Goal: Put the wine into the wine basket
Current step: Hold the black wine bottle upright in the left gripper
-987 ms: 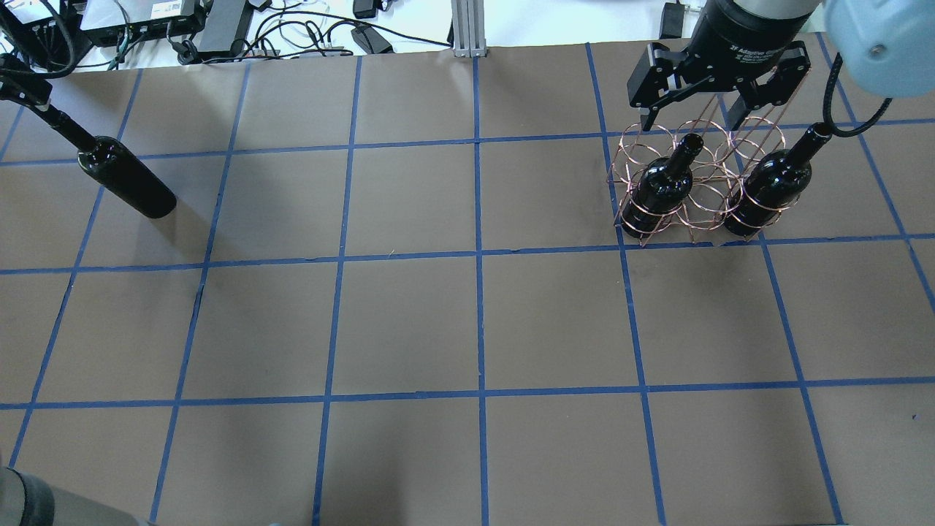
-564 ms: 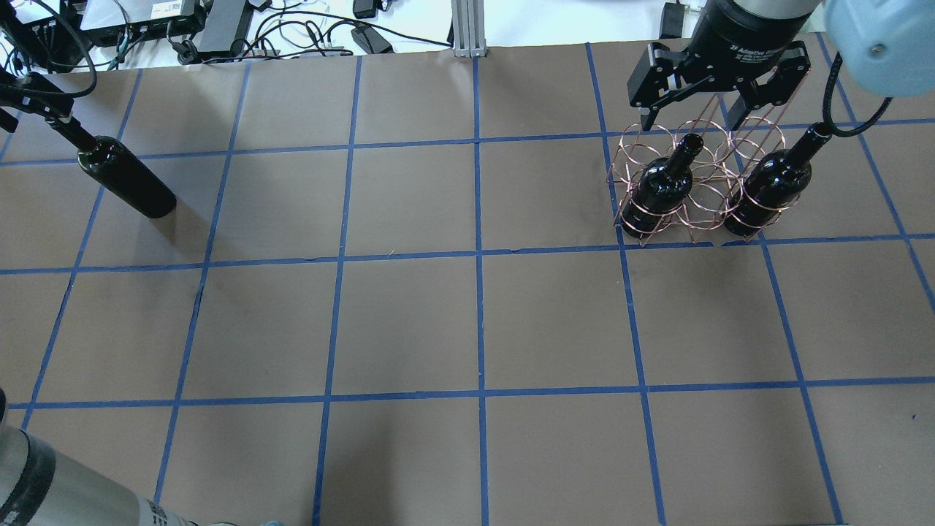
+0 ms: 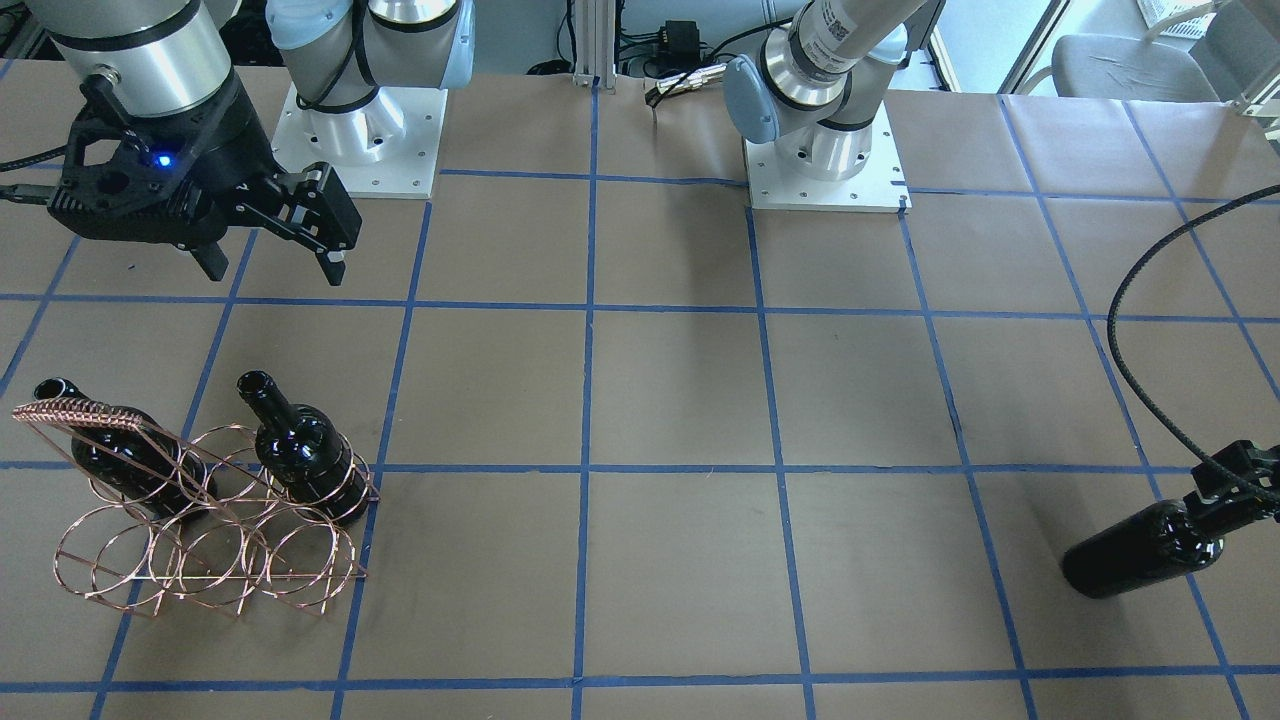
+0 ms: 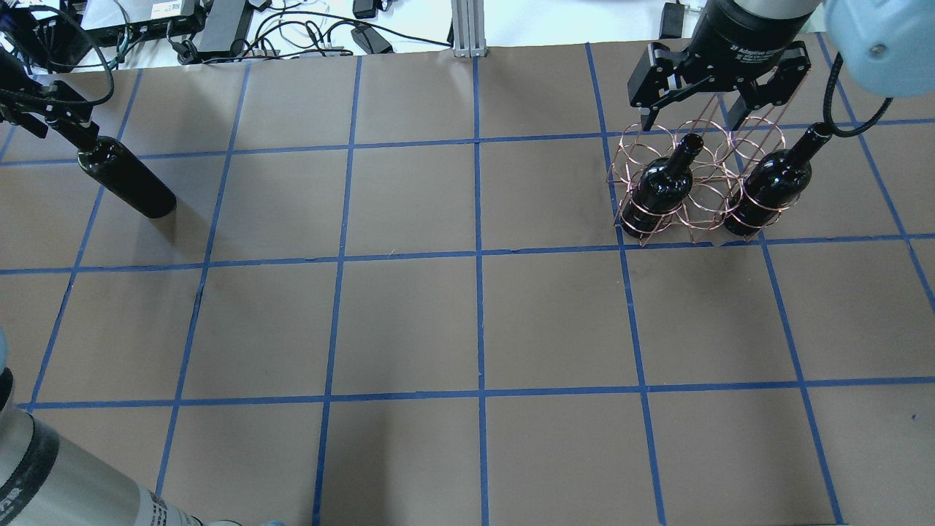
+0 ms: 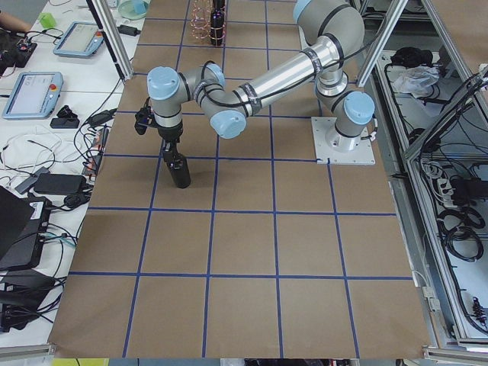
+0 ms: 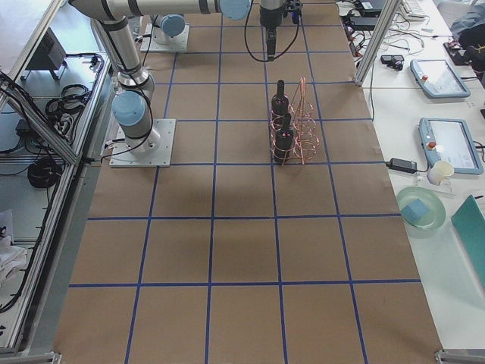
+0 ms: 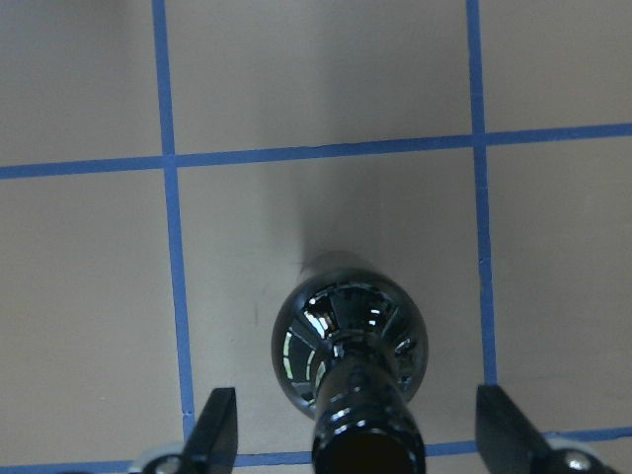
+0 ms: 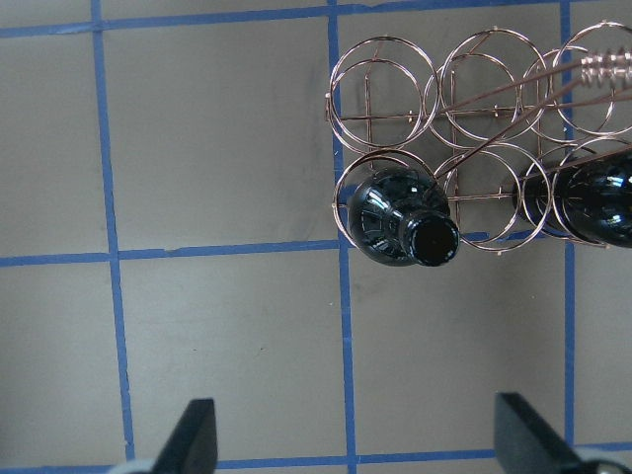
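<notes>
Left wrist-mounted: left end effector (image 7: 355,415) now lowered astride wine bottle (image 7: 346,331) neck, fingers (image 7: 219,434) spread, untouching; clench next, wine basket (image 3: 205,545) far off.

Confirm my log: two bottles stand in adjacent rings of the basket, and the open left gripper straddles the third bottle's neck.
Not adjacent: one bottle and the second bottle stand in the end rings of the basket, with an empty ring between them, as the right wrist view shows. The rest holds: the open left gripper straddles the third bottle at its neck.
</notes>
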